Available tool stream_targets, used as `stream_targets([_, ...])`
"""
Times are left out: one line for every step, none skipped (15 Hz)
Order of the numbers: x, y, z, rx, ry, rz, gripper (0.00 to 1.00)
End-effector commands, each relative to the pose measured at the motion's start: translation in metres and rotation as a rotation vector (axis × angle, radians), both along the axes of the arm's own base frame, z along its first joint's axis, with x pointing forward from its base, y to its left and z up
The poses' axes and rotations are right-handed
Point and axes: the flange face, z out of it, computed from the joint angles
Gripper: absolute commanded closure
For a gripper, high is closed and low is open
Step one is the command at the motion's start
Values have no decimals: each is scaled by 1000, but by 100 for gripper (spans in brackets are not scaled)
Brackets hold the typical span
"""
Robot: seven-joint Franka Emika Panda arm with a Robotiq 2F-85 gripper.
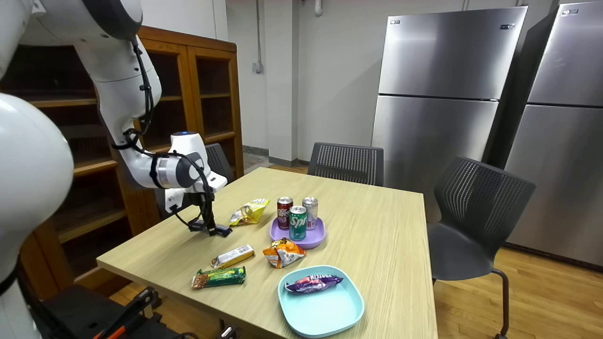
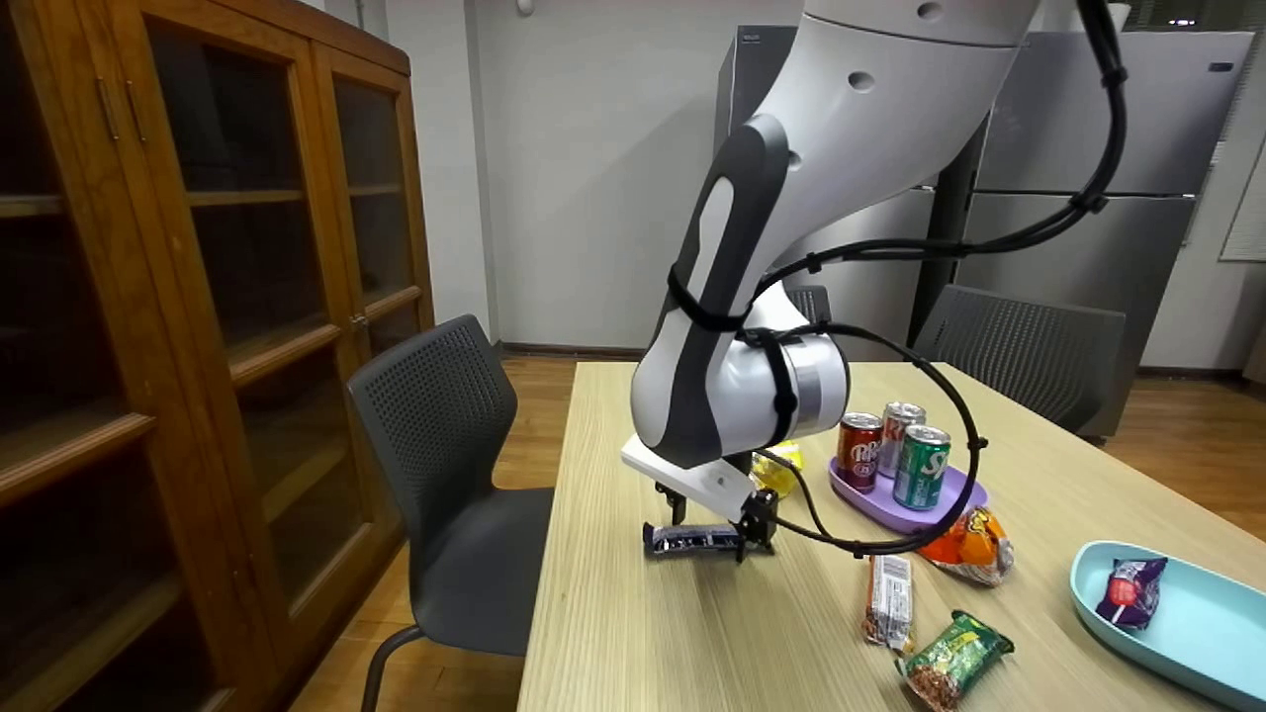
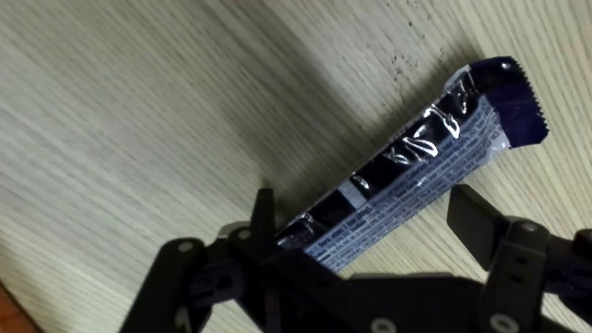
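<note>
The gripper [image 3: 363, 201] stands low over the table [image 1: 377, 226], fingers spread wide and pinching nothing, with a dark-wrapped bar [image 3: 402, 178] lying on the tabletop beneath and between them. Nearest among the other things is a yellow bag [image 1: 249, 212], just beyond the gripper and partly hidden by the arm [image 2: 841, 148] in an exterior view. Farther off, past that bag, a lilac tray [image 1: 316, 239] carries a dark red can [image 1: 283, 214], a green can [image 1: 297, 225] and a silvery can [image 1: 312, 211], and an orange bag [image 1: 284, 253] sits right by its edge. A loop of black cable [image 2: 972, 435] crosses in front of the tray in an exterior view. To the right of the gripper in both exterior views, and nearer the camera, lie a white-and-yellow packet [image 1: 234, 256] and then a green packet [image 1: 219, 278]; well apart from it, a turquoise tray [image 1: 325, 313] holds a purple packet [image 1: 314, 283].

In the wrist view the bar's long axis slants from lower left, where the gripper's body covers one end, to upper right, where a serrated purple end points away from the gripper. Whether either finger touches the wrapper cannot be told. In both exterior views the bar lies nearly crosswise.
</note>
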Motion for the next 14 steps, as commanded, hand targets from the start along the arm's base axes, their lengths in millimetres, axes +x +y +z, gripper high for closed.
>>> stream_targets([8,4,-2,18,24,-26,35])
stream_targets([8,3,-2,17,26,-26,44])
stream_targets([8,3,-1,16,30,-28,50])
stream_targets([8,3,0,17,29,-26,58])
stream_targets([10,6,3,21,22,-21,64])
stream_targets([10,9,6,25,15,-13,73])
stream_targets([10,11,9,29,11,-6,80])
stream_targets([9,15,13,33,6,6,87])
stream_targets([7,18,15,37,2,16,96])
stream_targets([4,21,20,43,-2,29,98])
stream_targets([1,26,23,49,-6,43,94])
stream_targets([-4,29,28,57,-9,57,94])
stream_targets([-9,33,32,64,-10,73,94])
stream_targets([-13,36,36,70,-10,85,94])
